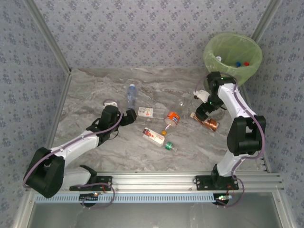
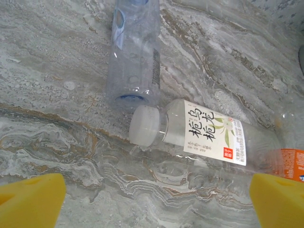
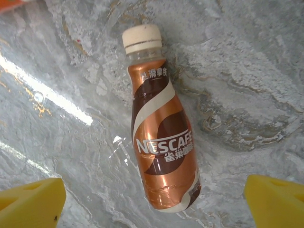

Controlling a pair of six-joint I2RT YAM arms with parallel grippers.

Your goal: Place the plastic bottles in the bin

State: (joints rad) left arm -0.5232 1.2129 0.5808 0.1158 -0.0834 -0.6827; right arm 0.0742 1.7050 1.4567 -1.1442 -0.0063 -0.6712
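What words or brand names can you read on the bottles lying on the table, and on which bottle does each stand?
"NESCAFE": white letters across the middle of the brown bottle.
"雀巢咖啡": directly under that, on the same bottle; the small characters near its neck are too small to be sure of.
"乌龙": large dark characters on the white-label bottle; its fine print is too small to read.
The blue-label bottle: print too blurred to read.

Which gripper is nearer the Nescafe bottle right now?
Right. The right gripper hangs open over the Nescafe bottle. The left gripper is across the table, open by the white-labelled bottle.
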